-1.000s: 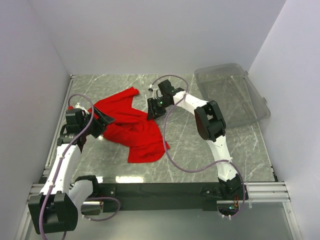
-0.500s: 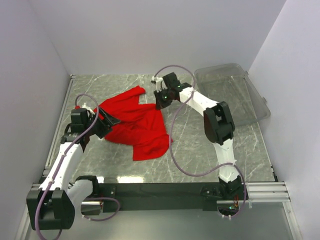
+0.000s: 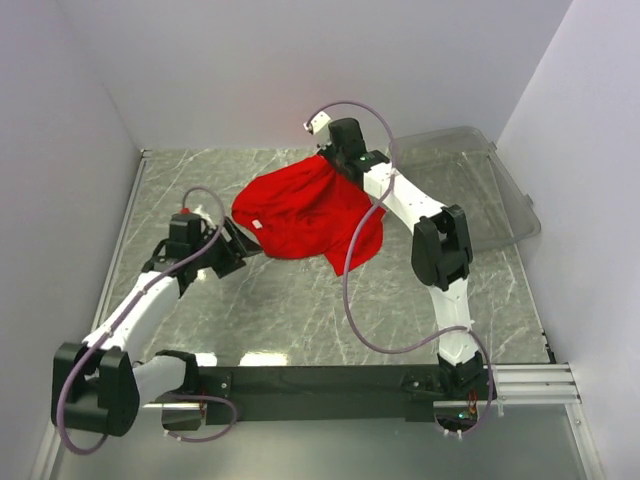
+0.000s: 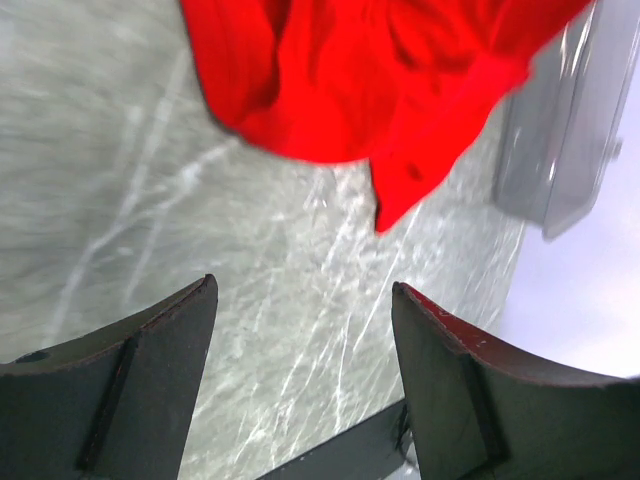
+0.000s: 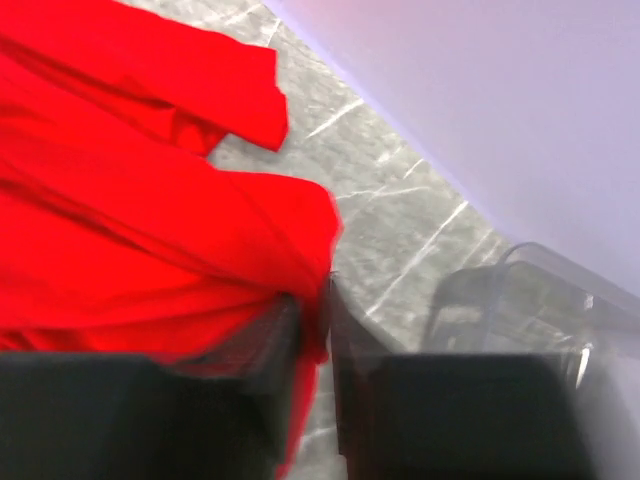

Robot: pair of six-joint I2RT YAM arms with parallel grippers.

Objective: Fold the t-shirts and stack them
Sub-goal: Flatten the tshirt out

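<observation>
A red t-shirt [image 3: 305,215] hangs bunched over the middle back of the marble table, lifted at its top edge. My right gripper [image 3: 328,160] is shut on that top edge; in the right wrist view the cloth [image 5: 150,240] is pinched between the jaws of the right gripper [image 5: 315,310]. My left gripper [image 3: 243,247] is open and empty, just left of and below the shirt. In the left wrist view the shirt [image 4: 380,80] hangs ahead of the open left gripper [image 4: 305,320], apart from both fingers.
A clear plastic bin [image 3: 465,185] stands at the back right; it also shows in the left wrist view [image 4: 560,130] and in the right wrist view [image 5: 530,310]. White walls close the left, back and right sides. A black rail [image 3: 330,380] runs along the near edge.
My right gripper has lifted the shirt up and toward the back right. The left gripper has stayed open and moved right; the cloth now hangs off the table.
</observation>
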